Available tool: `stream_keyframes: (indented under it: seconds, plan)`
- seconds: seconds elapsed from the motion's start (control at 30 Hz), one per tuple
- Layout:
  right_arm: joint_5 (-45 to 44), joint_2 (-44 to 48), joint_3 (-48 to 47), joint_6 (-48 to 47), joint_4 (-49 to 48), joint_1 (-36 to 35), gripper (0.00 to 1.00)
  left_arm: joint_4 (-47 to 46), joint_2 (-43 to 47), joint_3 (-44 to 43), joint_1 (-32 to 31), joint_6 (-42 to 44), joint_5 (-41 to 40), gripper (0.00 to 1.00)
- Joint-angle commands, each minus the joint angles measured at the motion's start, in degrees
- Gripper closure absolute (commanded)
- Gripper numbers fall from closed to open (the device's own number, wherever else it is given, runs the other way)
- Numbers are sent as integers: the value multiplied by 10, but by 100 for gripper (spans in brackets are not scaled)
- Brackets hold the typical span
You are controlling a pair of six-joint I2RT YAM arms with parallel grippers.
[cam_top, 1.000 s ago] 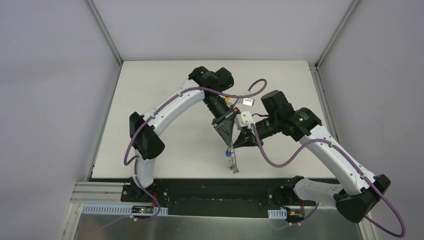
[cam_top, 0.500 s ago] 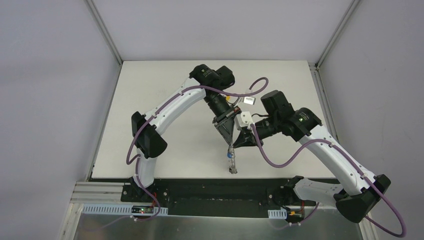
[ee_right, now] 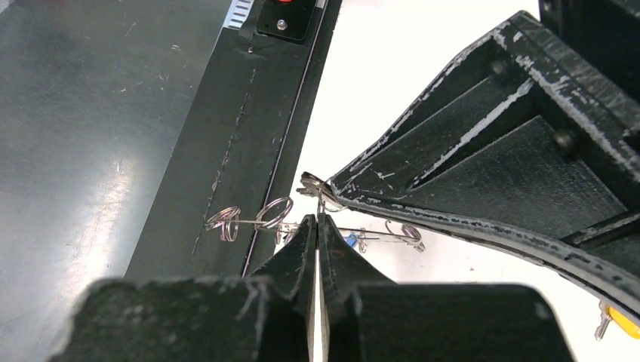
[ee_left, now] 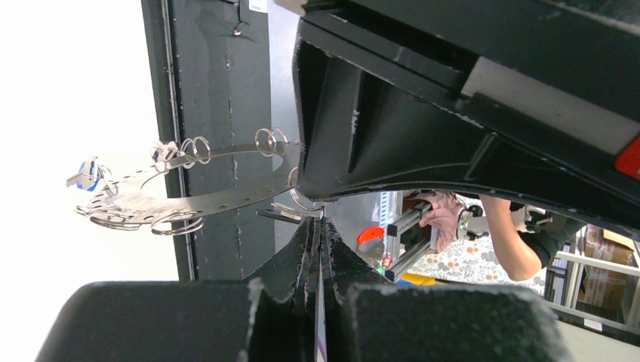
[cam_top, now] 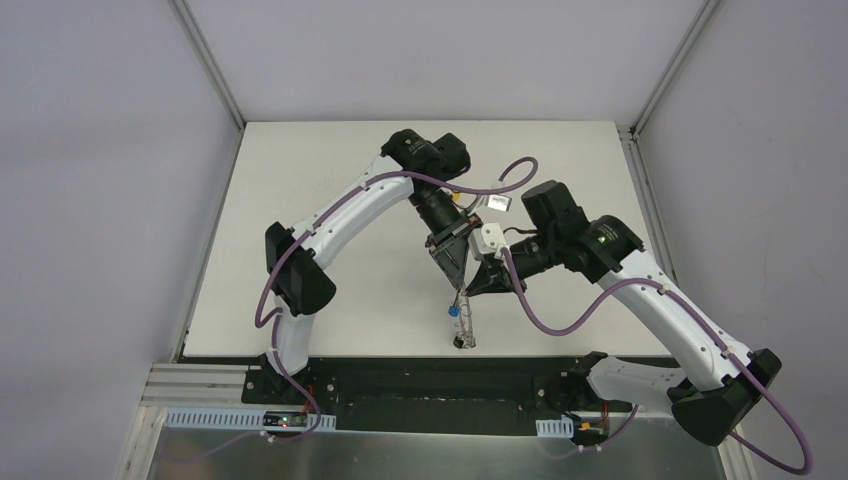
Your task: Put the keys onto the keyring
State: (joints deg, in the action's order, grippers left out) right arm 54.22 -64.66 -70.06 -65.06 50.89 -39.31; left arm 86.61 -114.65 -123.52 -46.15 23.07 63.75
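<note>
Left fingers (ee_left: 300,253): closed, tips pressed on something thin at the upper rim of the keyring, seemingly one of its wire loops (ee_left: 266,140); which one I cannot tell
Keyring (ee_left: 219,200): off the table (cam_top: 330,200), hanging edge-on below the two sets of fingertips, over the near middle, just short of the black base rail (cam_top: 400,375)
Blue key (ee_left: 89,172): appears to hang at the ring's low end, well away from both grips
Right fingers (ee_right: 298,249): closed, pinching the ring's thin plate right beside the left tips
Yellow key (ee_right: 623,320): not in view; black keys not in view
Handling: the ring looks stiff, flat, light and slick, likely to pivot or slip in a narrow pinch; the loops look springy and easy to bend; the keys are tiny, best taken by the plastic head
Where to hold: one pair flat across the plate, clear of the loops, so the other can work a loop
Around: purple cables (cam_top: 545,322) trail off both arms; a person's arm (ee_left: 521,253) shows beyond the rail
In the way: the two wrists crowd each other, hiding the loop and leaving little room for a key
</note>
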Motion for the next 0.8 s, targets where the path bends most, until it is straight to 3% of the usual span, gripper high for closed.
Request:
stream_keyframes:
  seconds: [0.0,0.47,0.77]
  plan:
    - [22,16,-9,-16,2,-4,100,20,-6,-19,-1,16,-6,100]
    - [17,14,-13,-1,-11,-5,100,33,-14,-24,-1,24,-5,100]
    - [-14,19,-16,69,-56,-3,100,49,-9,-15,0,46,-3,100]
